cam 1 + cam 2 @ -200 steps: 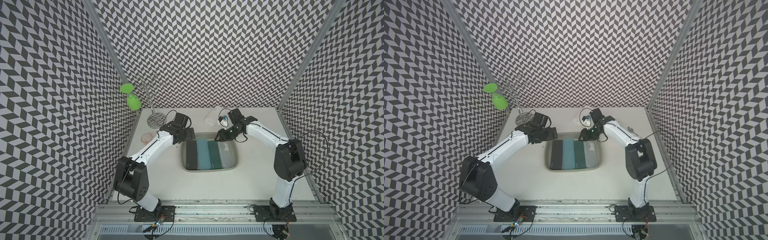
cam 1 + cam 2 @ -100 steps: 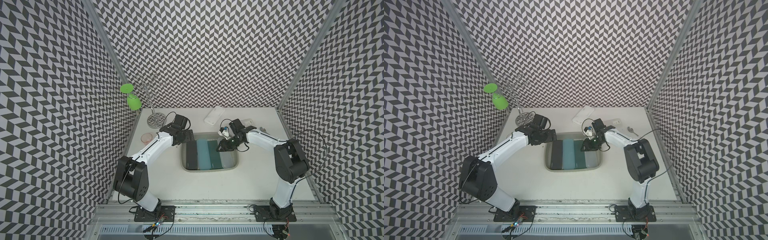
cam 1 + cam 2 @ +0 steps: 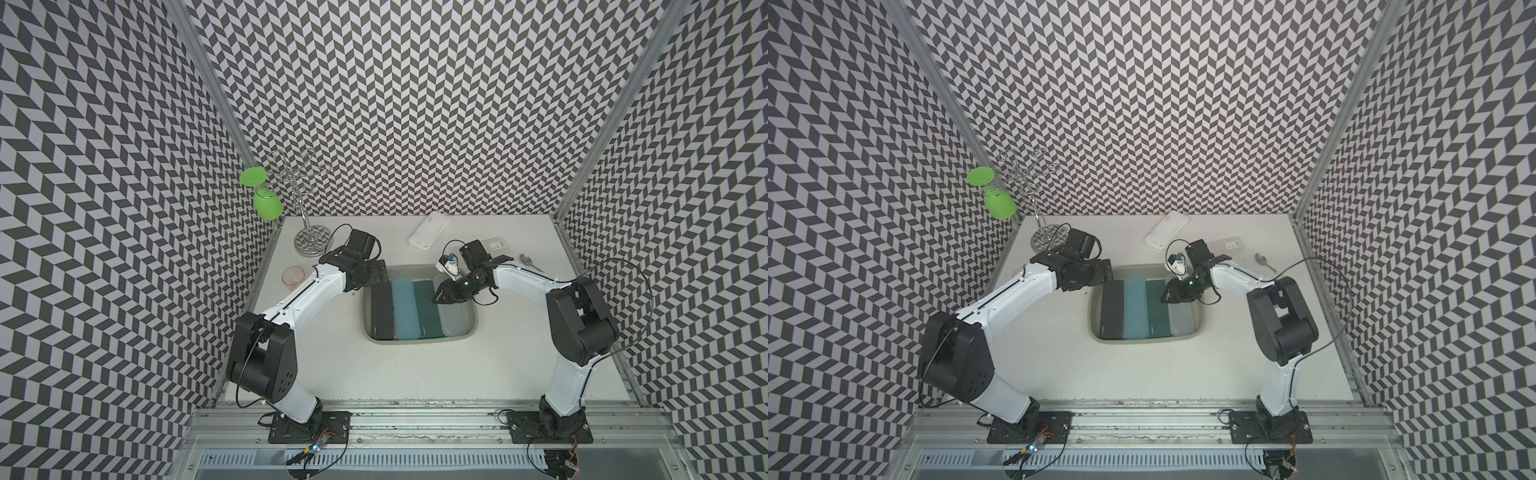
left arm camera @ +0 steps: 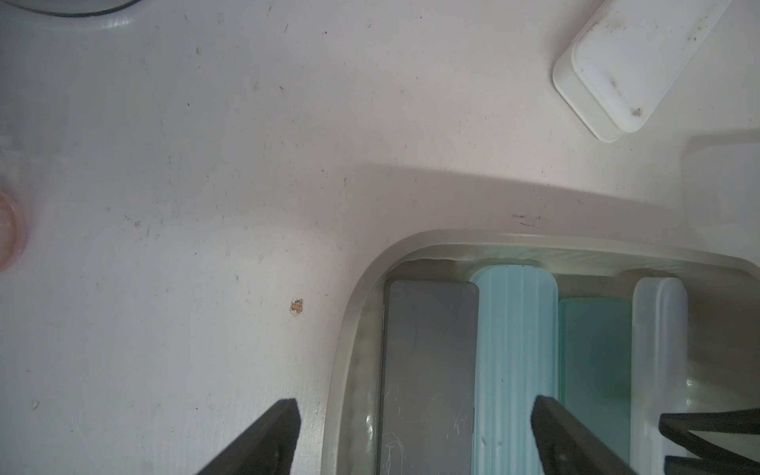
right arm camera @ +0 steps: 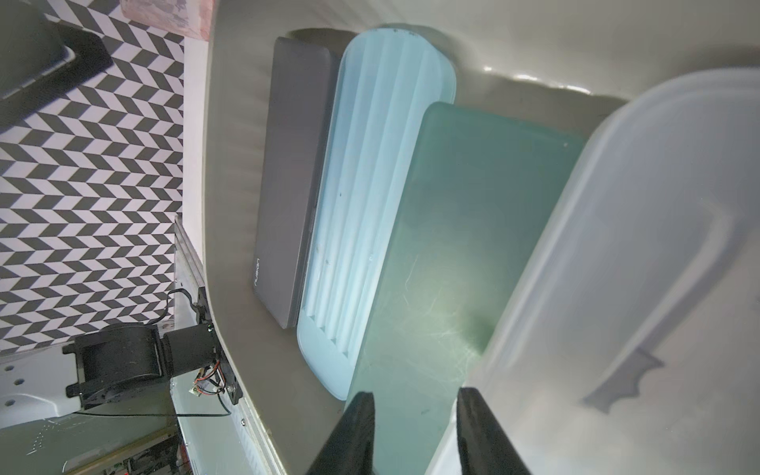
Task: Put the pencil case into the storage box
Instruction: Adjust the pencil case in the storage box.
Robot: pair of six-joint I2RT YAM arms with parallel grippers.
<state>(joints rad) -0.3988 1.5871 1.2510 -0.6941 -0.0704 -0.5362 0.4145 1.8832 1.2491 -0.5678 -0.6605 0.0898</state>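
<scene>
The grey storage box [image 3: 419, 338] [image 3: 1142, 338] sits mid-table. In it lie a black case [image 3: 382, 307], a light blue case [image 3: 405, 307], a dark green pencil case [image 3: 428, 318] [image 5: 452, 230] and a frosted clear case [image 3: 453, 320], side by side. My right gripper [image 3: 440, 297] [image 5: 415, 395] reaches into the box and is part open across the green case's far end. My left gripper [image 3: 376, 276] [image 4: 415, 411] hangs open over the box's far left corner, one finger over the table and one over the light blue case. A white pencil case [image 3: 429, 231] [image 4: 633, 61] lies on the table behind the box.
A wire glass rack [image 3: 311, 241] with a hanging green glass [image 3: 268, 205] stands at the back left. A pink cup [image 3: 293, 276] sits by the left arm. A clear lidded container [image 3: 496, 244] and a spoon [image 3: 528, 261] lie at the back right.
My right gripper moved from the box's far rim down into the box and is still part open across the green case. The left arm has stayed put.
</scene>
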